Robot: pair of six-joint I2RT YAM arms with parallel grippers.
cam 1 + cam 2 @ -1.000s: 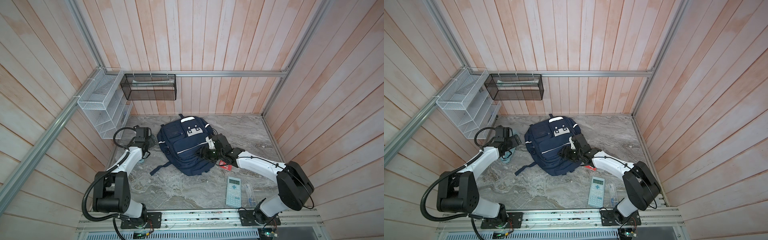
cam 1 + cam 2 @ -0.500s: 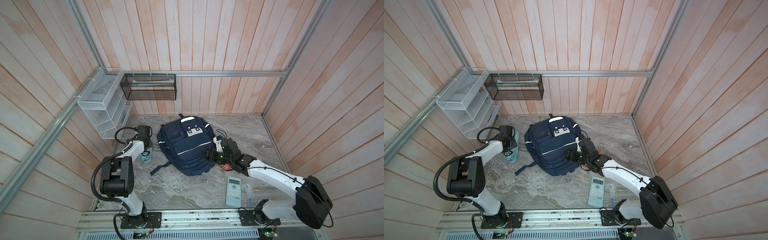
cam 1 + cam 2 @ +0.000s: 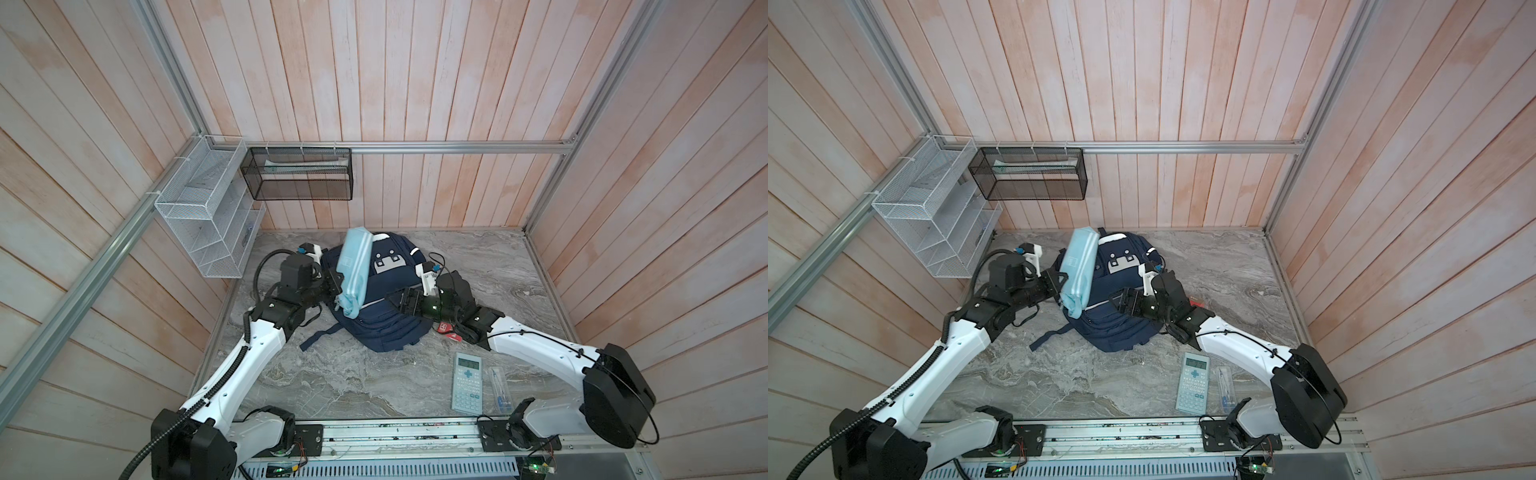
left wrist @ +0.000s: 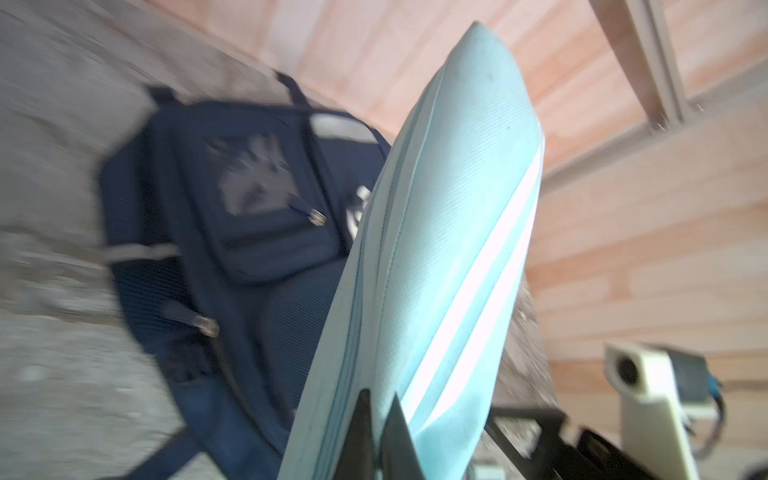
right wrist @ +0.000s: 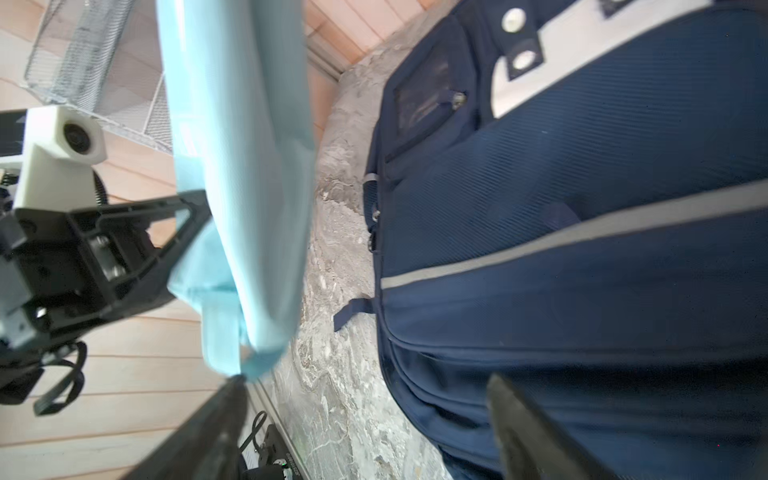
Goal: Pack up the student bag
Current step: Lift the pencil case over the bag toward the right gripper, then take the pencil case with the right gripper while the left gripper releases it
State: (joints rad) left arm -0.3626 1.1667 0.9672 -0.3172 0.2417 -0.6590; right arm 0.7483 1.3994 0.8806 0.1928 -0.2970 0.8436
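Holding a blue pencil case (image 3: pixel 354 272) above the backpack (image 3: pixel 384 330)
Left claw (image 3: pixel 336 293) clamped on its long side; right claw (image 3: pixel 397 300) apart over the backpack

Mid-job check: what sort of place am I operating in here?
Likely a purpose-built robot test cell, not a real room: wood-panelled walls framed by aluminium rail, two robot arms bolted along the front edge, and a marble-look tabletop staged with a student bag and calculator.

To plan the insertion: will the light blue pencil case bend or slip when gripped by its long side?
Probably little bending: the pencil case stands out nearly straight from the left gripper. Its fabric creases at the pinch, so likely soft, not slippery.
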